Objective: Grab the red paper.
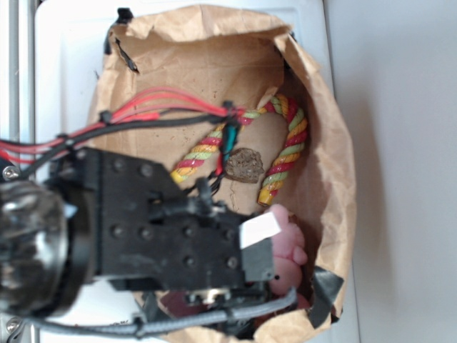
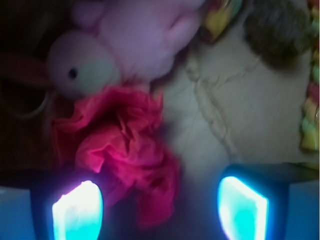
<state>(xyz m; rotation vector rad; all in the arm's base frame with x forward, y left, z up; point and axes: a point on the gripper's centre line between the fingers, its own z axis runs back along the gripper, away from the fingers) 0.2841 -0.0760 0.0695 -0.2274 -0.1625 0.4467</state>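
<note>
- Fingers (image 2: 78, 212) spread wide apart, nothing held between them yet.
- Left pad glowing blue-white, just at the lower edge of the red paper (image 2: 122, 152); touching or only very near, cannot tell.
- Right pad off to the side over bare brown paper, well apart from the red wad.
- Gripper (image 2: 160, 210) hanging low inside the brown paper bag (image 1: 335, 179), right over the toys.
- Red paper crumpled and wrinkly, lying mostly toward the left pad, not in the middle of the gap.
- Top of the red paper pressed up against the pink plush toy (image 2: 125, 45), just under its white face and black eye.
- Step in hand, as a guess: lining up over the red paper, grab not yet made.
- Next move probably needs a small slide toward the red paper so the wad sits between both pads, then a little drop, then a squeeze.
- Careful with the pink toy: so close that a pad might catch it too.
- Striped rope cane (image 1: 285, 143) curved farther up the bag, well away from the fingers.
- Small brown lump (image 1: 245, 166) lying between the two legs of the rope.
- In the outside view, the black arm covering nearly all of the red paper; only the pink toy peeking out beside it.
</note>
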